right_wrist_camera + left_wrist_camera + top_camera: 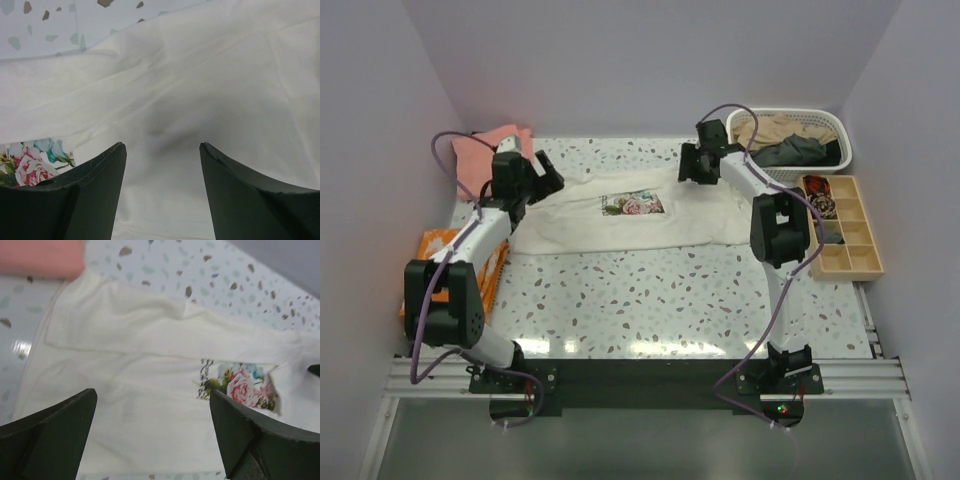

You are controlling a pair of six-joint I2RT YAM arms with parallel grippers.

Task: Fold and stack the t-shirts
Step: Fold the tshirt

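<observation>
Top view, cream t-shirt (620, 215): it lies spread out in the middle of the bench (650, 290). The rose print (638, 204) faces up. Its long side runs from left to right.
Top view, left end effector (548, 176): it is open and holds nothing. It hangs over the far left end of the cream t-shirt.
Top view, right end effector (686, 166): it is open and holds nothing. It hangs over the far right end of the same shirt.
Top view, which arm is nearer: neither. Each arm is at its own end, and the shirt stretches between them and toward the near side.
Top view, pink t-shirt (498, 142): it lies in the far left corner, just behind the left arm.
Top view, basket (800, 122): it stands at the far right. A tan t-shirt (775, 130) and a dark grey t-shirt (798, 152) sit in it in a heap.
Left wrist view, fingers (50, 435): they are wide apart with nothing between them. Cream cloth lies right below.
Left wrist view, cloth: a folded band runs across the shirt. The rose print is off to the right, and the pink t-shirt peeks in at the top left.
Right wrist view, fingers (85, 195): they are apart, with only smooth cream cloth under the gap. It is not clear if they touch it.
Right wrist view, rose print: it is low on the left side.
Next move, a guess: both arms would go down and pinch the far edge. Then they would bring it toward the near side, so the fold follows the shirt's long side.
</observation>
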